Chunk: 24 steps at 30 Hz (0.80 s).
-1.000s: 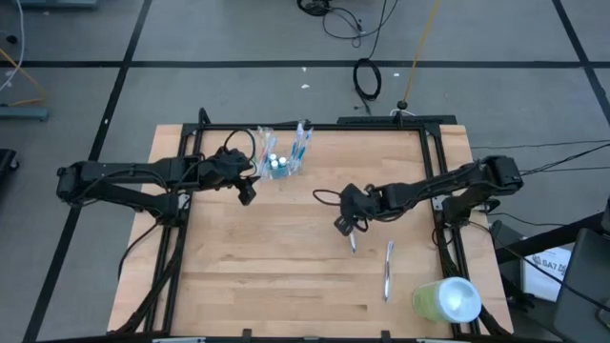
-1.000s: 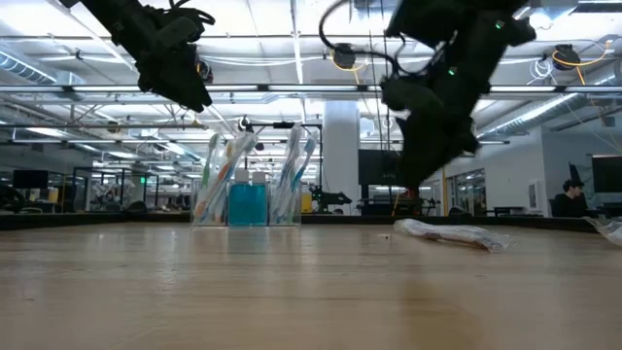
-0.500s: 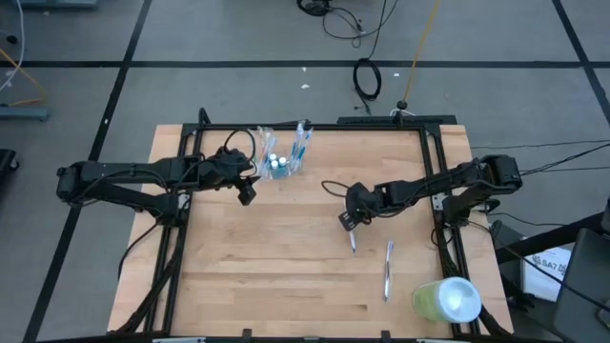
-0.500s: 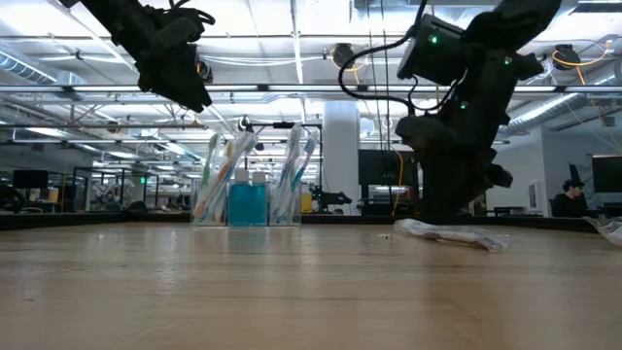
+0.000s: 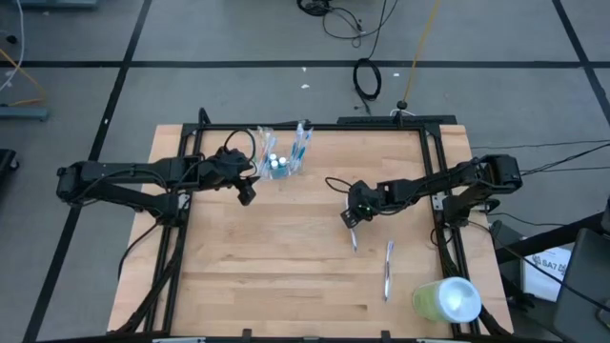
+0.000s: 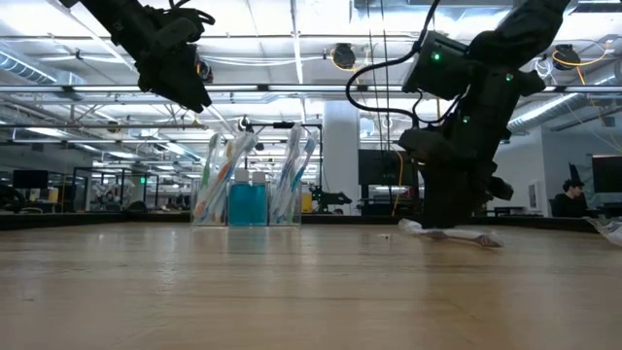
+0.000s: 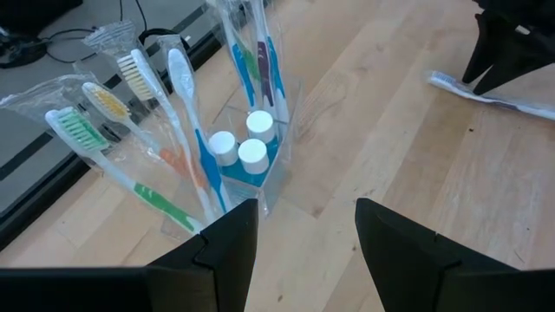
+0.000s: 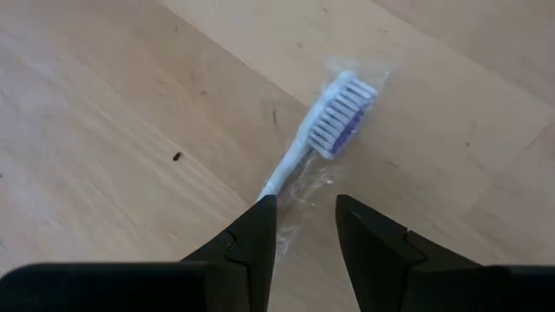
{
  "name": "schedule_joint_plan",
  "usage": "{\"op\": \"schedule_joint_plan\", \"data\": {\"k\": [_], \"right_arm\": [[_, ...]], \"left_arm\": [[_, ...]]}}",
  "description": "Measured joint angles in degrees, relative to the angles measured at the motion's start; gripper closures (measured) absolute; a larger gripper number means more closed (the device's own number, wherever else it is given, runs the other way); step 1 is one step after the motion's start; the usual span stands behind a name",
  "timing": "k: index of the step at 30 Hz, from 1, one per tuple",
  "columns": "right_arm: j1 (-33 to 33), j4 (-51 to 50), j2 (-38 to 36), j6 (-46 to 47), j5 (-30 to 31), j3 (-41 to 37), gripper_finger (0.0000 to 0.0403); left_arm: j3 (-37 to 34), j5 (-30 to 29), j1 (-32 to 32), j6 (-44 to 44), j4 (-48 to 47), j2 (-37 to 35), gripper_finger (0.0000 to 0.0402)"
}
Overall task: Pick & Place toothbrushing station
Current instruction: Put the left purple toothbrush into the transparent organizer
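High view: I see clear cup (image 5: pixel 283 163) near the table's far edge, holding brushes and white-capped tubes (image 5: pixel 277 162). Left gripper (image 5: pixel 247 194) hovers beside it. Low view: right gripper (image 6: pixel 449 219) hangs over a wrapped toothbrush (image 6: pixel 457 234). Right wrist: fingers apart, the left one over its handle (white-purple bristles). Left wrist: fingers apart, empty.
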Motion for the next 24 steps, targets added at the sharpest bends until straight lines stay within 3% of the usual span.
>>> {"op": "schedule_joint_plan", "data": {"k": [15,24], "right_arm": [[-0.65,11.73,0.07,-16.17,0.32,-0.07,0.0289],[-0.08,11.93,0.07,-16.43,1.68,-0.07,0.0289]], "left_arm": [[0.00,0.00,0.00,0.61,-0.07,0.00,0.0199],[0.00,-0.01,0.00,0.61,-0.04,0.00,0.0199]]}}
